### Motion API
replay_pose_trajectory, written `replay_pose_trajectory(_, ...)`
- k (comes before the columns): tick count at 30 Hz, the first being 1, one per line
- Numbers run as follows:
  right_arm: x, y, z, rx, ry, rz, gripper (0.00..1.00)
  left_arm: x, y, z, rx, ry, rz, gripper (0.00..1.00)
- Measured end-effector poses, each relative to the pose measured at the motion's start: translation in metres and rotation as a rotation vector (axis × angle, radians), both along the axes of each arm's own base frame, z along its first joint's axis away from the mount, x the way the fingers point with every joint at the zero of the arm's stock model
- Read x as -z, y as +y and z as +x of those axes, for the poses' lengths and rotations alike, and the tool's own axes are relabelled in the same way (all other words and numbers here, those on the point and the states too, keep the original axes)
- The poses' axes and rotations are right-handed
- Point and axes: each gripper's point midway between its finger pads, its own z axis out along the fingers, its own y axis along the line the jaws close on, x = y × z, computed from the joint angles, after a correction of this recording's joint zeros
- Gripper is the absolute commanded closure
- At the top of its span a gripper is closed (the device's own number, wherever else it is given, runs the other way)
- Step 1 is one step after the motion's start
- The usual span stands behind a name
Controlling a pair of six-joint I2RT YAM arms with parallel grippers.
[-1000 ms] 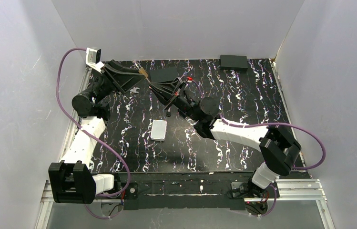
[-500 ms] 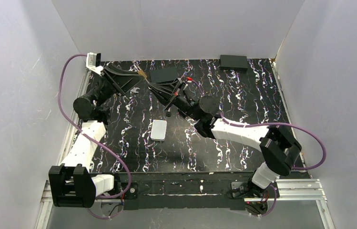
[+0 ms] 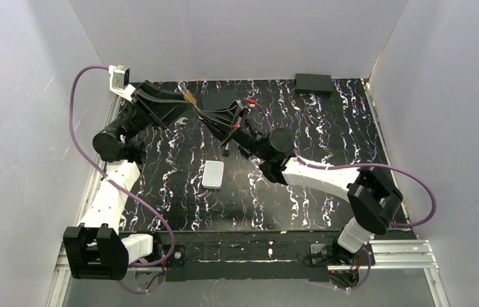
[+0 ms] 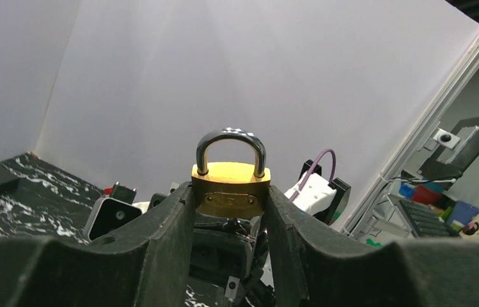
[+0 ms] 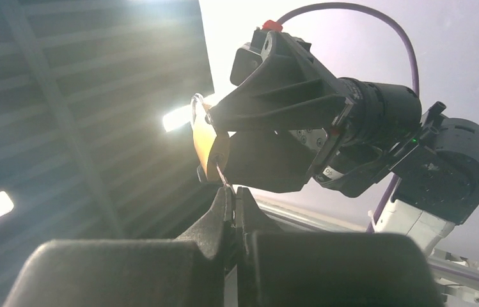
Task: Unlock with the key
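Note:
My left gripper (image 4: 229,193) is shut on a brass padlock (image 4: 230,188) with a silver shackle and holds it above the table's far left, shackle up. In the top view the padlock (image 3: 191,98) sits at the left gripper's tip (image 3: 185,103). My right gripper (image 5: 233,192) is shut on the thin key (image 5: 222,174). Only a sliver of the blade shows, and its tip meets the padlock's base (image 5: 203,144). In the top view the right gripper (image 3: 206,116) points up-left at the padlock, and the key is too small to see there.
A light grey flat box (image 3: 213,174) lies mid-table. A black box (image 3: 313,83) stands at the far edge and a dark flat pad (image 3: 219,99) lies behind the grippers. A small dark piece (image 3: 226,153) lies under the right wrist. Grey walls enclose the table (image 3: 326,198).
The left arm's wrist and camera have shifted slightly left and back. Both grippers stay together at the padlock, and their grasps have not changed.

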Motion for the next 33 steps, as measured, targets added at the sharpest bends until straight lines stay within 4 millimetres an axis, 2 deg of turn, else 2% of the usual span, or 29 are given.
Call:
replay_pose_trajectory(8, -0.036, 0.002, -0.012, -0.062, -0.116, 0.079, 0.99, -0.039, 0.000, -0.014, 0.001, -0.147, -0.003, 1.00)
replay_pose_trajectory(19, -0.063, -0.003, -0.030, -0.125, -0.255, 0.169, 0.99, -0.069, -0.007, -0.037, 0.056, -0.284, 0.055, 1.00)
replay_pose_trajectory(23, -0.065, -0.005, -0.034, -0.139, -0.273, 0.177, 0.99, -0.063, -0.012, -0.043, 0.094, -0.285, 0.091, 1.00)
replay_pose_trajectory(27, -0.061, -0.004, -0.030, -0.138, -0.272, 0.165, 0.99, -0.057, -0.012, -0.039, 0.086, -0.224, 0.075, 1.00)
replay_pose_trajectory(33, -0.032, -0.003, -0.023, -0.115, -0.233, 0.151, 0.99, -0.028, -0.012, -0.032, 0.072, -0.124, 0.077, 1.00)
